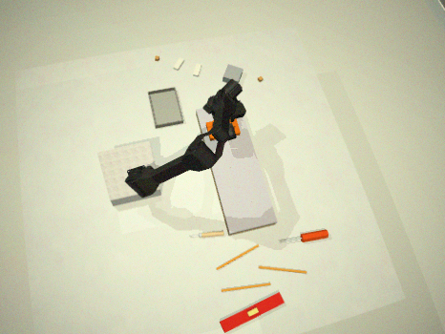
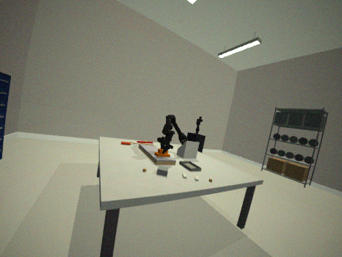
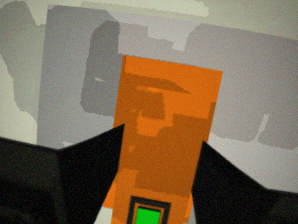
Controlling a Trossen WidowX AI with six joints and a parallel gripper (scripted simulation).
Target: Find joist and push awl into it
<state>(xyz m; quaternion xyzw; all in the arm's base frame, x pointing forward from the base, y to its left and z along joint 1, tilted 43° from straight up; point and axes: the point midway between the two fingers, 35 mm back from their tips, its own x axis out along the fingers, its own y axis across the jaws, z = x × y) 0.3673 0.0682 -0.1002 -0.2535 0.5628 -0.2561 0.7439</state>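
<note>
My gripper [image 1: 222, 132] [image 2: 164, 150] [image 3: 160, 133] is shut on the orange stud finder [image 1: 235, 127] [image 2: 161, 153] [image 3: 167, 107]. The stud finder is upright on or just over the floor panel [image 1: 243, 191] [image 2: 146, 150] [image 3: 65, 75], near the panel end by the grey block; contact cannot be told. Its small display [image 3: 148, 216] shows green in the wrist view. The tray [image 1: 169, 126] [image 2: 196, 169] is empty, left of that panel end in the top view. A tan-handled tool with a thin metal tip, seemingly the awl [image 1: 211, 234], lies near the panel's other end. No joist shows.
A red-handled tool [image 1: 314, 236], several thin orange sticks [image 1: 283, 269] and a red level [image 1: 241, 317] lie past the panel's lower end. A pale block [image 1: 125, 167] is near the arm base. A grey block [image 1: 233, 73] [image 2: 162, 171] and small pieces lie beyond the upper end.
</note>
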